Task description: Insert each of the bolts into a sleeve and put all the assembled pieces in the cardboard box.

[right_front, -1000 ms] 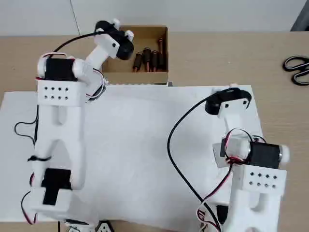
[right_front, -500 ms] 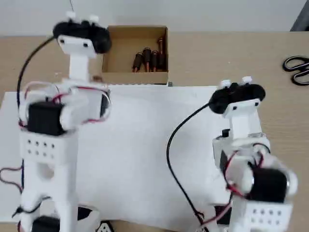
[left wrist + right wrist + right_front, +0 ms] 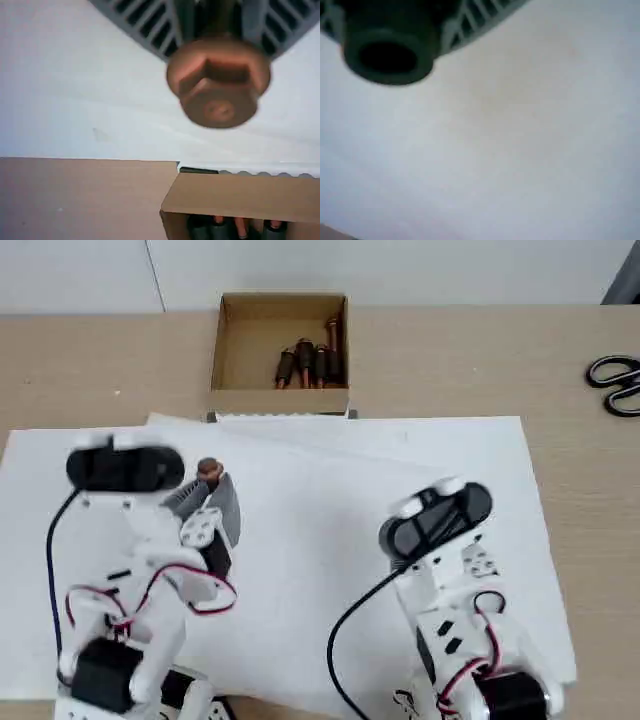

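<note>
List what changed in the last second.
The left claw swung back from the brown cardboard box to over the white paper sheet, holding a copper hex-head bolt. The right claw drew back, holding a black cylindrical sleeve. The assembled pieces in the box and black scissors stayed put.

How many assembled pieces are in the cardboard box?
4 assembled pieces side by side in the cardboard box, right half in the high view: first, second, third, fourth. Others may be hidden.

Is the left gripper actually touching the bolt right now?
Touching. The left wrist view shows the bolt pinched between the grey fingers of the left gripper, head sticking out.
</note>
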Motion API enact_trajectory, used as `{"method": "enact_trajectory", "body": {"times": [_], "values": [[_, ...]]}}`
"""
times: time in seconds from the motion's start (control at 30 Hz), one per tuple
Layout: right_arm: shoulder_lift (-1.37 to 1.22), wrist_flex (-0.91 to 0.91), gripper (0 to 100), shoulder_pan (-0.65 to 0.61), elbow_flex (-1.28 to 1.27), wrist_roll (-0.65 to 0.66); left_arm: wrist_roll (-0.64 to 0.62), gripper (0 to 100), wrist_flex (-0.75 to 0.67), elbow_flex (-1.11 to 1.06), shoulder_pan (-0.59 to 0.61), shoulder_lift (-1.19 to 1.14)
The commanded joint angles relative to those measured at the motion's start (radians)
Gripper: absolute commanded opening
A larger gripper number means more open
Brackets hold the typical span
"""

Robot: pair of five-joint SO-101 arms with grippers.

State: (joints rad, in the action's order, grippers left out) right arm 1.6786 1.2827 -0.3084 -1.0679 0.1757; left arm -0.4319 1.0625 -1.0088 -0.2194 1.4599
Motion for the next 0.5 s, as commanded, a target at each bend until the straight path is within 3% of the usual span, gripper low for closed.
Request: {"method": "enact_trajectory", "body": {"times": [0.0, 0.2, 0.47], "values": [[0.097, -0.059, 0.4, -0.099, -0.084, -0.012, -0.074, 0, -0.075, -0.147, -0.012, 0.192], [0.133, -0.134, 0.4, -0.206, -0.184, -0.012, -0.12, 0, -0.075, -0.236, -0.012, 0.356], [0.133, -0.278, 0.4, -0.34, -0.296, -0.005, -0.12, 0, -0.077, -0.239, -0.058, 0.348]]}}
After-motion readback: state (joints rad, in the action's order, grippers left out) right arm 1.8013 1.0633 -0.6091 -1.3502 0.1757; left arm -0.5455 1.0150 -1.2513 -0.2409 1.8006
